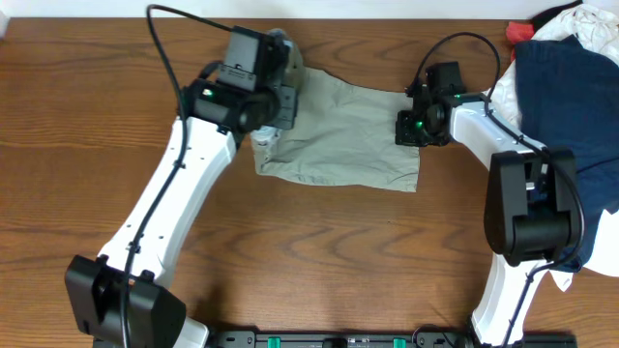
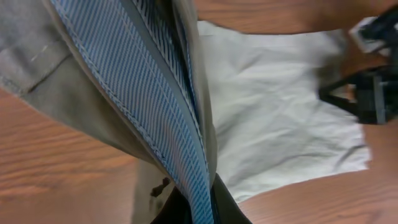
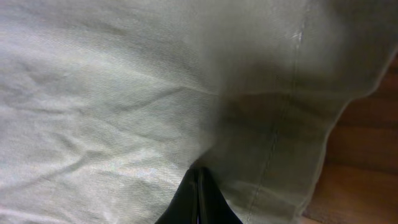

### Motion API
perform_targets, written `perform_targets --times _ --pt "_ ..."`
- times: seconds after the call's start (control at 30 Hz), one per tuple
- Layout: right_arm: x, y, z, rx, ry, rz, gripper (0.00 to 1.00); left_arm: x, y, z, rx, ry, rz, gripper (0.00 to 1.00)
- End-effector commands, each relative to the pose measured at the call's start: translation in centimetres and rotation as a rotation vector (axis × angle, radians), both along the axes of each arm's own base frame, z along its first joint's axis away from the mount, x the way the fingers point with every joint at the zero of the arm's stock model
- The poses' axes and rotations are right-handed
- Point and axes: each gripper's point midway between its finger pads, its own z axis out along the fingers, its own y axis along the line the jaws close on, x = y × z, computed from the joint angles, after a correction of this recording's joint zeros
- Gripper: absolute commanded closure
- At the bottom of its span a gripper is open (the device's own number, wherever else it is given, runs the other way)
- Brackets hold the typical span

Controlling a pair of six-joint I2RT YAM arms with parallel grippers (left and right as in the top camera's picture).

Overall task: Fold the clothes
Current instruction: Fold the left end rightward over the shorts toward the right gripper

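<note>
**Overhead and wrist views, two arms at the garment.** The shorts are lying spread and wrinkled on the counter, near the middle of its far edge, between the two arms. The left arm is reaching in from the near left corner. Its jaws are standing closed on the waistband at the left end of the shorts. In the left wrist view the striped blue inner band is showing, bunched, just above the grip. The right arm is bending in from the right edge. Its jaws are standing closed, pinching the cloth beside a stitched hem at the right end of the shorts. A dark navy garment is lying at the right edge, with white cloth and a red cloth at the far right corner.
</note>
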Motion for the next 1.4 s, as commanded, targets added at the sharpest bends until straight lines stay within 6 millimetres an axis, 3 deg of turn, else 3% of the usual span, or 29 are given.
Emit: perform_targets --times 0.0,0.23,0.57,0.7,0.87,1.37 --pt "-3.3 -1.3 -3.7 -0.042 0.115 -0.021 0.99 -0.2 -2.7 1.5 -0.056 -0.034 -0.048 0.94" --pt "-4.3 -1.5 -4.5 -0.042 0.145 -0.033 0.99 -1.0 -7.4 1.6 -0.087 -0.067 -0.134 0.94" --pt "-4.3 -1.1 -4.3 -0.011 0.151 -0.035 0.99 -0.9 -11.9 -5.0 -0.09 0.061 -0.173 0.94" --pt "-4.4 -1.0 -4.3 -0.003 0.155 -0.035 0.99 -1.5 -15.3 -5.8 -0.156 0.065 -0.259 0.94" --pt "-4.4 -0.9 -4.3 0.003 0.156 -0.037 0.99 -2.1 -17.9 -6.0 -0.17 0.037 -0.305 0.94" --pt "-4.3 -0.5 -4.1 0.027 0.153 -0.035 0.99 -2.1 -19.4 -5.3 -0.216 0.01 -0.302 0.94"
